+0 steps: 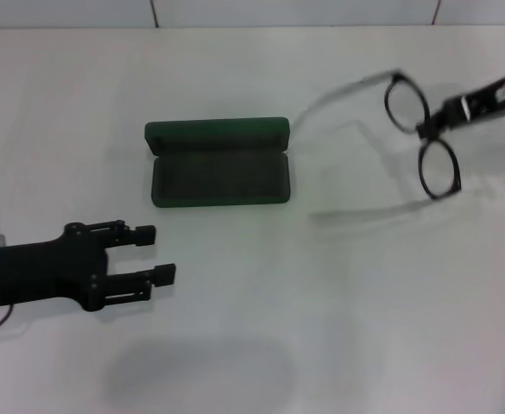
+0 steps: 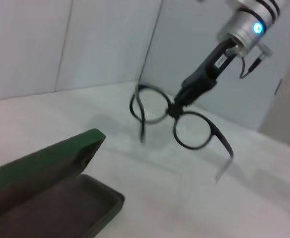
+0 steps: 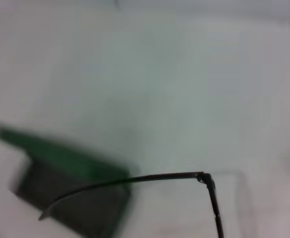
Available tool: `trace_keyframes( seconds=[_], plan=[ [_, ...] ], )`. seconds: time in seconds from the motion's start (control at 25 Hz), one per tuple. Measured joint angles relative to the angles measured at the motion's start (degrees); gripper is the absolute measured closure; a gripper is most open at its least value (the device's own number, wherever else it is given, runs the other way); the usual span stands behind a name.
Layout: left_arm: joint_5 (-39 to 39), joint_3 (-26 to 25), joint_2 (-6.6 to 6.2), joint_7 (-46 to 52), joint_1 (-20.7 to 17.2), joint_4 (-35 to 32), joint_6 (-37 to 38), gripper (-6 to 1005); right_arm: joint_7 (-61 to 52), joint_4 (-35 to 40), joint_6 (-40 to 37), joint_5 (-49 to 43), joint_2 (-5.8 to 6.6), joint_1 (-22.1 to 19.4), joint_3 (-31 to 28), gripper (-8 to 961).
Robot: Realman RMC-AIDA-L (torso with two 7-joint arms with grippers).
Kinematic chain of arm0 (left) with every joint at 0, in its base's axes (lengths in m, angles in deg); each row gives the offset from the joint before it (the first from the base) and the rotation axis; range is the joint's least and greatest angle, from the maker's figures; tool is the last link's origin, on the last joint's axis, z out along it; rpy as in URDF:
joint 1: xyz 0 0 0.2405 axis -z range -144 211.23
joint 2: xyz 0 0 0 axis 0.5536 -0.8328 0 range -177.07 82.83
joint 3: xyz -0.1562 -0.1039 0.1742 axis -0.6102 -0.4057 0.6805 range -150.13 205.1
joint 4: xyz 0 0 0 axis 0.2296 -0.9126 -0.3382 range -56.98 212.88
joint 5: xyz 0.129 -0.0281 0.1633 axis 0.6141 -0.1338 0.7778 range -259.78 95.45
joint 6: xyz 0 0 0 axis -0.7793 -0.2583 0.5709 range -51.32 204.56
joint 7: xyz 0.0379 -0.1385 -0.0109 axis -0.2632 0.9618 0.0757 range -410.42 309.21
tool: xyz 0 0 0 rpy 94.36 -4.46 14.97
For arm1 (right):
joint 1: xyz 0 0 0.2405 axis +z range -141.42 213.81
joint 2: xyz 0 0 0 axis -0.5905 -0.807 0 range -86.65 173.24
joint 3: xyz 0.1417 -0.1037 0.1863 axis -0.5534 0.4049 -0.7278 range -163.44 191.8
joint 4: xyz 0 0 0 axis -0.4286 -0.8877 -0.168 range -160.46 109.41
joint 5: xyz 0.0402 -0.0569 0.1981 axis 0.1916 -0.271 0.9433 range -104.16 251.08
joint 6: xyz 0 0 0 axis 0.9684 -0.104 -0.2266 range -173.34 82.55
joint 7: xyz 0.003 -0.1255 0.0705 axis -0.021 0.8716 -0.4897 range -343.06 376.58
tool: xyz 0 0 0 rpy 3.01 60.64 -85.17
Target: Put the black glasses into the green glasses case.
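Glasses hung clear of the surface, well to the right of the case, gripped at the bridge by the right pincer. Temple arms were unfolded and pointed toward the case side. Right pincer was clenched on the bridge between the two lenses; the left wrist view showed this best, with the dark fingers meeting at the bridge.

Case lay open near the middle of the surface, lid tipped back, lining facing up, nothing inside it.

Left pincer was low at the near left, apart from the case, fingers spread and holding nothing. It was on the move.

Handling, as a judgement: frame looked thin and light, lenses breakable, temples slim and springy on their hinges. The bridge seemed the sound place to hold, since it is the stiffest part and keeps pads off the lenses. With the temples open, the glasses may not sit flat in the case; a temple catching the rim could twist the frame.

Views compared: head view gave the layout, glasses well apart from the case. Left wrist view showed the grip and the raised lid from the side. Right wrist view showed only one temple crossing over the case, not its own fingers.
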Motion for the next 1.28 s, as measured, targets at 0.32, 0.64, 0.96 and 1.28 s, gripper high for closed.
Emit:
trace_keyframes(
  seconds=[0.32,0.64,0.96,1.28],
  plan=[
    [0.33,-0.28,-0.18,0.94,3.43,7.43,0.47,308,17.51,-0.94,2.41,24.21,0.14,-7.36,-6.02,892],
    [0.54,0.32,0.36,-4.27,9.98,15.89,3.51,525,36.82,-11.96,3.05,40.68,-3.3,-7.47,-3.4,892],
    [-0.09,0.56,1.34,-4.29,14.66,18.95,4.52,865,57.85,-23.35,4.48,55.21,-3.47,-7.04,5.61,892],
    [-0.04,0.67,1.38,-4.07,17.2,20.73,5.5,1001,67.69,-24.4,4.19,58.19,-3.48,-7.38,10.35,892]
  ],
)
